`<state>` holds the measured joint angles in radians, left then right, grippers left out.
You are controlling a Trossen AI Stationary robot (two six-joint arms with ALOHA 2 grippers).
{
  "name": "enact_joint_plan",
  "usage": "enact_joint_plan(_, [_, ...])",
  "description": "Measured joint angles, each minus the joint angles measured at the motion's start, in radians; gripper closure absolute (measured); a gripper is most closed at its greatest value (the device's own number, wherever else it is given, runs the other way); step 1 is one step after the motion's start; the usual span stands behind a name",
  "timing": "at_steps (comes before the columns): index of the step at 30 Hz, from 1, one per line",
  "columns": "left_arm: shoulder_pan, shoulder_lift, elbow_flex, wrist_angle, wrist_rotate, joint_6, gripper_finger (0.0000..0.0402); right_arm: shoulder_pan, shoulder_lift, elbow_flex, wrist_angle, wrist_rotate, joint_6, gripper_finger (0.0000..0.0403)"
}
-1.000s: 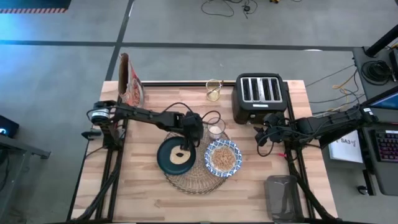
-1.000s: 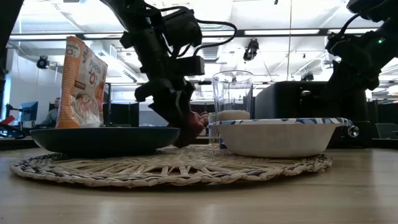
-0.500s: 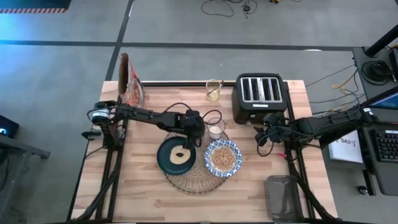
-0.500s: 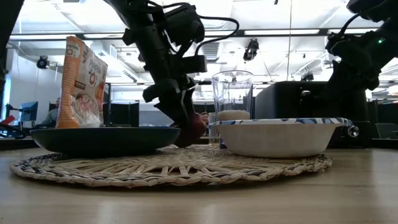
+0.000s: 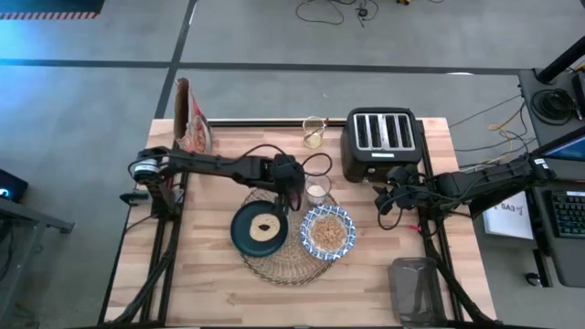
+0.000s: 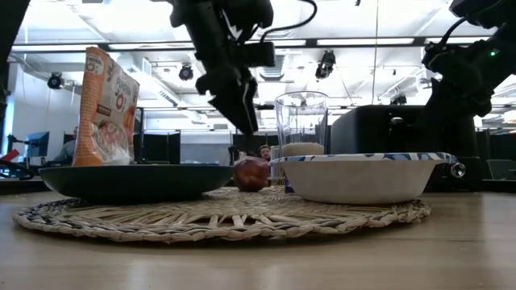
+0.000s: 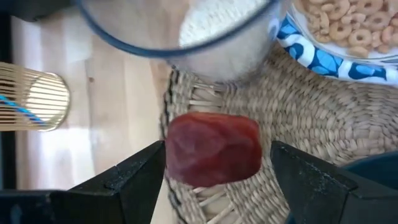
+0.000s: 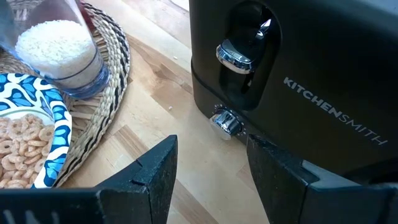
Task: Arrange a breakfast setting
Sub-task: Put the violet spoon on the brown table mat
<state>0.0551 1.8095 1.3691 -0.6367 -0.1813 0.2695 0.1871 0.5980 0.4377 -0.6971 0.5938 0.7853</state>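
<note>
A round woven placemat (image 5: pixel 285 265) lies at the table's middle. On it stand a dark teal plate (image 5: pixel 243 236) bearing a tan ring-shaped piece (image 5: pixel 266 228), a blue-and-white bowl (image 5: pixel 327 231) of cereal rings, and a clear glass (image 5: pixel 317 191) with white stuff in it. A dark red rounded thing (image 7: pixel 214 148), like a small apple (image 6: pixel 251 173), rests on the mat's far edge between plate and glass. My left gripper (image 6: pixel 246 121) hangs open above it, a finger out to each side, touching nothing. My right gripper (image 8: pixel 211 162) waits open beside the toaster.
A black four-slot toaster (image 5: pixel 382 137) stands at the far right, a gold wire cup (image 5: pixel 313 132) at the far middle, and a cereal bag (image 5: pixel 192 123) at the far left. A grey container (image 5: pixel 416 288) sits near the front right corner.
My left gripper has risen from around the dark red thing. That thing stays on the placemat's far edge, now clear of the fingers.
</note>
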Motion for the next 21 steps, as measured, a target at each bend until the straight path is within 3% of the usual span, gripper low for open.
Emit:
enact_joint_plan(5, [0.0,-0.008,0.064,-0.067,-0.038,-0.001,0.0129,0.0,0.0,0.0,0.0,0.0,0.0,0.022])
enact_joint_plan(9, [0.01,-0.01,0.104,-0.05,-0.14,0.021,0.0129,0.0,0.0,0.0,0.0,0.0,0.0,0.022])
enact_joint_plan(15, [0.054,-0.012,0.126,0.154,-0.173,0.025,0.0129,0.0,0.0,0.0,0.0,0.0,0.0,0.022])
enact_joint_plan(21, [0.095,0.016,0.079,0.419,-0.187,0.13,0.0129,0.0,0.0,0.0,0.0,0.0,0.0,0.022])
